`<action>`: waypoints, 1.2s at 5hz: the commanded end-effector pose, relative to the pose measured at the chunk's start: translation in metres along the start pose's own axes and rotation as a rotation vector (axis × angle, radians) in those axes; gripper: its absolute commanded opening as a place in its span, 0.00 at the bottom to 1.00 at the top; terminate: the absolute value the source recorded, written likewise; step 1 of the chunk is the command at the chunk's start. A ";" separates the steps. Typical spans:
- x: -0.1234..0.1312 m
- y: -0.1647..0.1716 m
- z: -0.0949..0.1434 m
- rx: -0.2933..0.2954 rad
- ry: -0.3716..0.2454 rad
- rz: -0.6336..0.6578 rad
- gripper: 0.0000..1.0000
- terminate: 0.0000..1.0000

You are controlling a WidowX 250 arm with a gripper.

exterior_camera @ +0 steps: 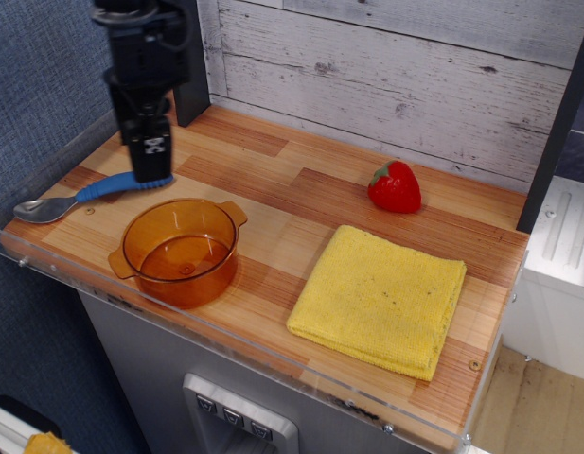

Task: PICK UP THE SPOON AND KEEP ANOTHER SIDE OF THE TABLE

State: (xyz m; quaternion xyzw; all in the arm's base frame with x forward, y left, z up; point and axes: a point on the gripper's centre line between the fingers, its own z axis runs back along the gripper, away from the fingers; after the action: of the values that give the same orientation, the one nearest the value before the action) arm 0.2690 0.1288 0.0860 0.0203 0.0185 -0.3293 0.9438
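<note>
The spoon (79,197) lies flat at the table's (301,194) left front, silver bowl to the left, ribbed blue handle pointing right. My black gripper (151,168) hangs over the right end of the handle and covers it there. I cannot tell whether its fingers (150,151) are open or shut, or whether they touch the handle.
An orange transparent bowl (181,250) stands just right of and in front of the spoon. A yellow folded cloth (381,299) lies at the front right. A red strawberry (395,186) sits near the back wall. A clear acrylic rim (45,161) edges the table.
</note>
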 end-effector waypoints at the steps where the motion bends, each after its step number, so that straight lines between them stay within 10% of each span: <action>1: -0.013 0.037 -0.013 0.103 0.017 -0.019 1.00 0.00; 5: -0.010 0.068 -0.056 0.173 -0.022 0.023 1.00 0.00; 6: -0.011 0.070 -0.066 0.114 -0.020 0.014 1.00 0.00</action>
State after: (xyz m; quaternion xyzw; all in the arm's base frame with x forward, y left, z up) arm 0.2981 0.1883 0.0096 0.0571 -0.0013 -0.3223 0.9449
